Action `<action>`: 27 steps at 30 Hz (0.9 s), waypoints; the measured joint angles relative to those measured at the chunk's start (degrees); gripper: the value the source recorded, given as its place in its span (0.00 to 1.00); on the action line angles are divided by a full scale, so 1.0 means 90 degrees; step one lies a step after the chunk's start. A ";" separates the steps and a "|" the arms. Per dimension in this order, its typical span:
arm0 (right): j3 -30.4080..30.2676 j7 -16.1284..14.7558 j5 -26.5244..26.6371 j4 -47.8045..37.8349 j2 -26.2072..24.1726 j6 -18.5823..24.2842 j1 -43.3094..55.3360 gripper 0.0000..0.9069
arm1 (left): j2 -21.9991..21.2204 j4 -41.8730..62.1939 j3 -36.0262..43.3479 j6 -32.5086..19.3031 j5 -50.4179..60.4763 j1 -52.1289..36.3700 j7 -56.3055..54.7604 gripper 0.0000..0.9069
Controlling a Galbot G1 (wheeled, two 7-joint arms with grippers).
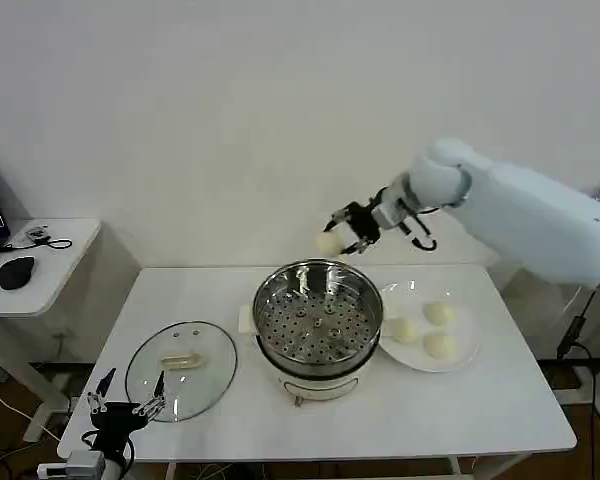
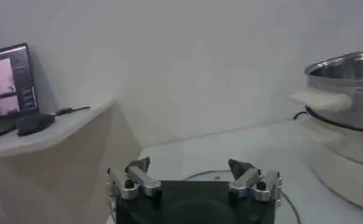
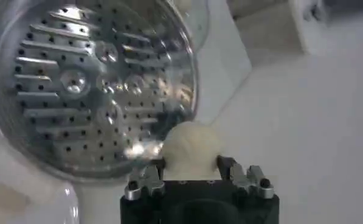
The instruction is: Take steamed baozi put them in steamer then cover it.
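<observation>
A baozi point(image 3: 190, 146) is held by the right gripper point(image 3: 192, 169) fingers beyond the steamer point(image 1: 318, 320) rim; released there, it could be dropped onto the tabletop point(image 1: 500, 400). The left gripper point(image 2: 193, 176) is kept wide apart.

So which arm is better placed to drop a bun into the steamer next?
The right. Its claw already holds a baozi above the steamer rim; the left claw is open, down by the cover.
</observation>
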 measured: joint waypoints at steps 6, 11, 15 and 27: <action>-0.0267 0.0186 -0.0656 -0.0065 0.0212 0.0566 -0.0164 0.67 | -0.0032 -0.0005 -0.0065 0.0006 -0.0049 -0.0033 0.0003 1.00; -0.0287 0.0393 -0.1376 -0.0307 0.0444 0.1007 -0.0420 0.67 | -0.0005 0.0043 -0.0123 0.0007 -0.0087 -0.0050 0.0004 1.00; -0.0249 0.0547 -0.1877 -0.0524 0.0656 0.1295 -0.0603 0.67 | 0.0022 0.0054 -0.0154 0.0011 -0.0097 -0.0056 0.0003 1.00; 0.0056 0.1008 -0.2971 -0.1250 0.1212 0.1896 -0.1059 0.84 | -0.0003 0.0062 -0.0224 -0.0013 -0.0114 -0.0080 -0.0001 1.00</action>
